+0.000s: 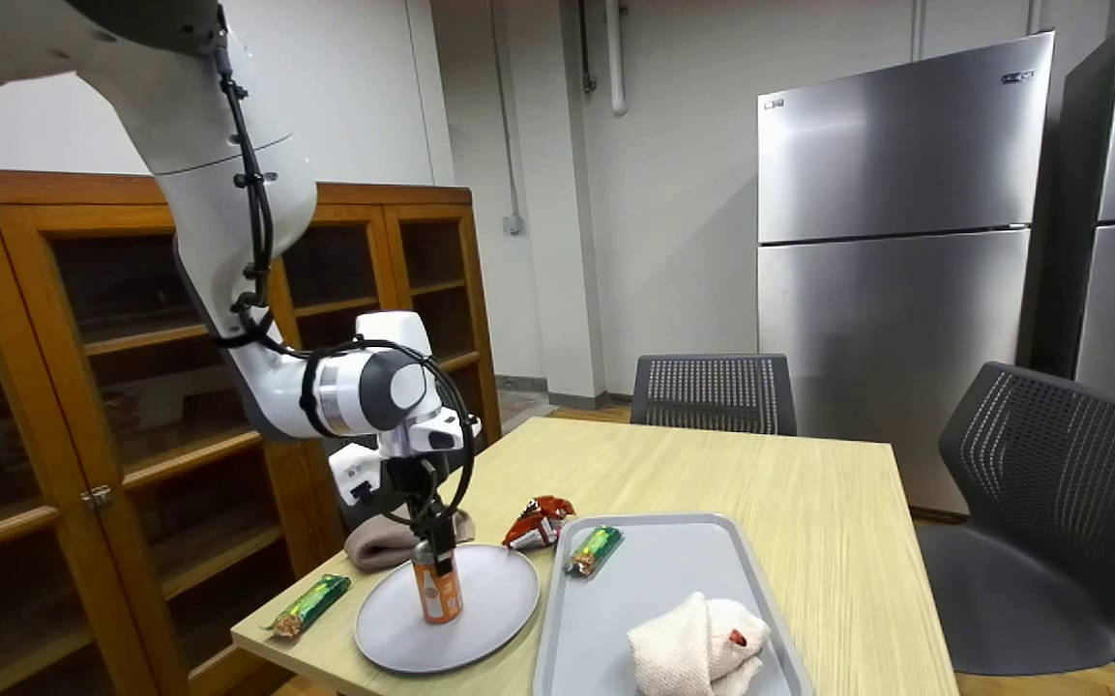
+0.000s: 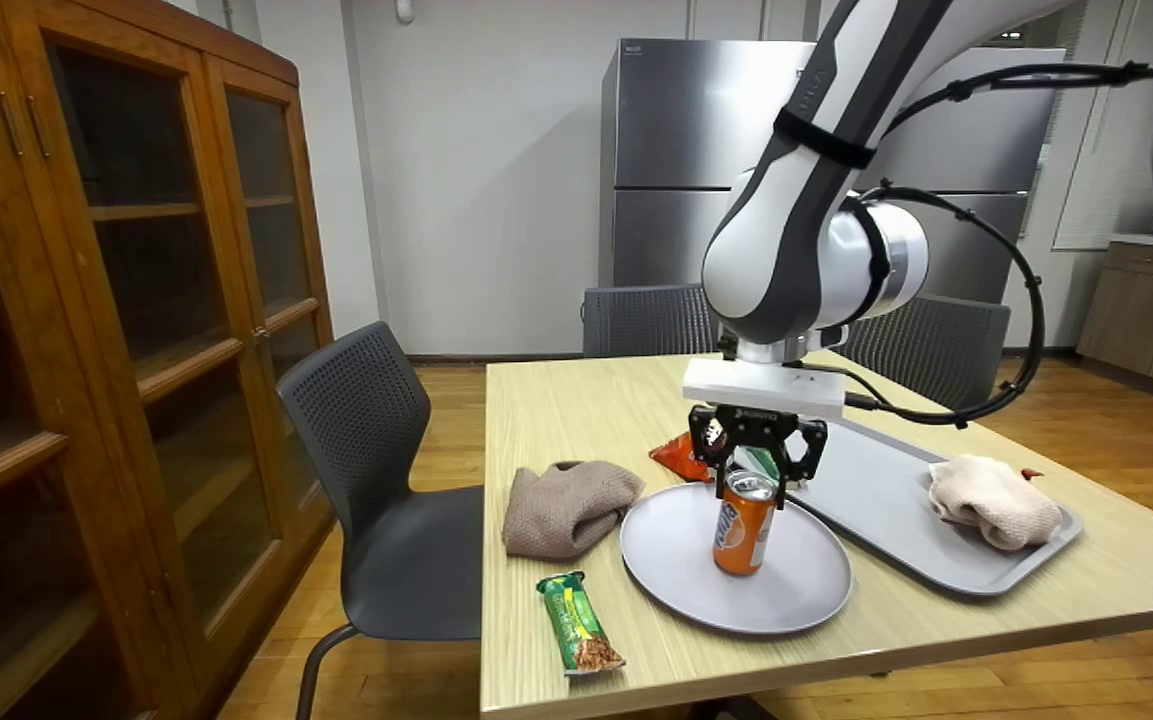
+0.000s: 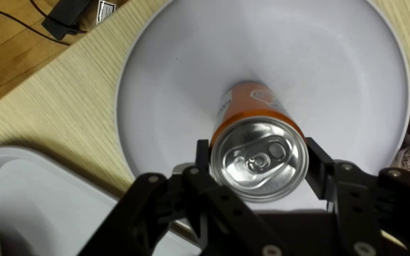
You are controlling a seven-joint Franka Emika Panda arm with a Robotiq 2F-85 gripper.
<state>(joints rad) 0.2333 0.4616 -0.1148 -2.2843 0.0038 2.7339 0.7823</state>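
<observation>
Fingers hung low over the pale wood-grained counter, where a grey tray lay just beside a round plate. On the plate's middle an orange can stood upright, clasped near its top by those half-spread fingers, and a green-wrapped bar lay near the plate.

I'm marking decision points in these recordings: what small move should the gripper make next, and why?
Probably a slight, slow lift straight up, to test the hold. The gripper has its fingers against both sides of the orange can near its top, and the can appears to stand upright on the plate in both exterior views.
</observation>
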